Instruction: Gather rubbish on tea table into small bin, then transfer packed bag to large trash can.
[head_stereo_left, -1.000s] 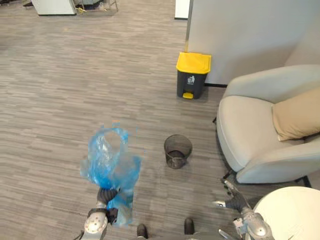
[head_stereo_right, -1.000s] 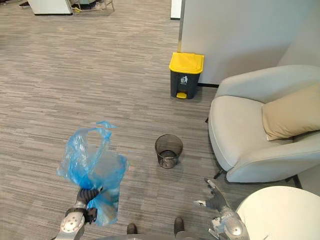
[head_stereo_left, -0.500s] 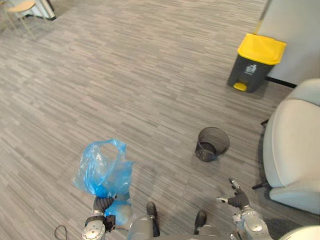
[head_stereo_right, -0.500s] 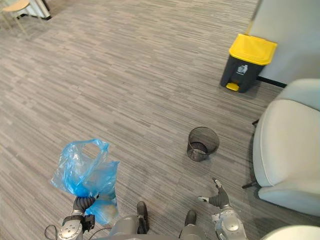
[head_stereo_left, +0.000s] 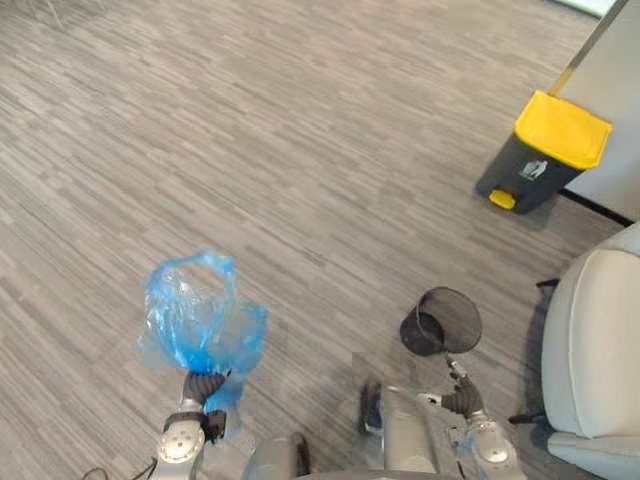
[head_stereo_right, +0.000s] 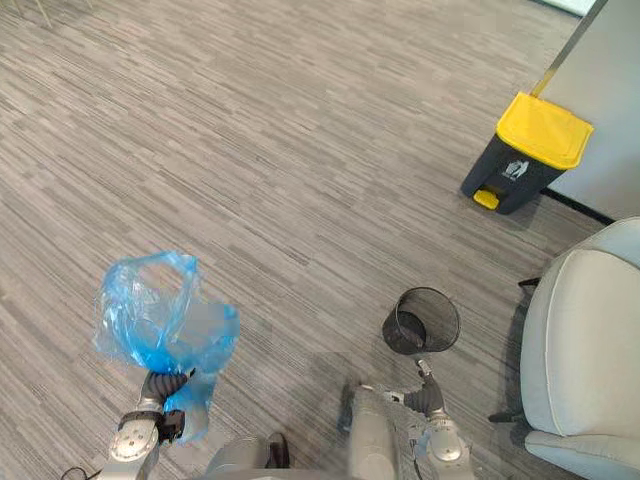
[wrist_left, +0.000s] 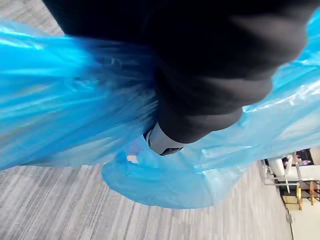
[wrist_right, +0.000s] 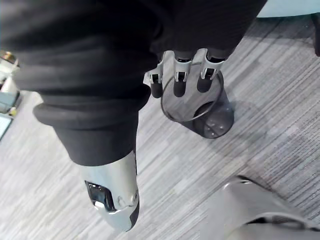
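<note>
A crumpled blue plastic bag (head_stereo_left: 200, 318) hangs up above the floor at the lower left, bunched at its neck in my left hand (head_stereo_left: 205, 386). In the left wrist view the blue bag (wrist_left: 65, 115) wraps round the hand's dark cover, and the hand is shut on it. My right hand (head_stereo_left: 461, 399) is at the lower right, just short of the small black mesh bin (head_stereo_left: 442, 321), which stands on the floor with nothing showing inside. Its fingers (wrist_right: 177, 77) are relaxed and hold nothing. The large dark trash can (head_stereo_left: 545, 152) with a yellow lid stands at the upper right, lid closed.
A pale grey armchair (head_stereo_left: 600, 350) fills the right edge beside the mesh bin. A grey partition wall (head_stereo_right: 610, 100) rises behind the yellow-lidded can. Grey striped carpet (head_stereo_left: 250, 130) spreads wide to the left and ahead.
The whole picture has shifted, so the camera has moved: the yellow-lidded can, mesh bin and armchair now sit further right. The blue bag stays in my left hand.
</note>
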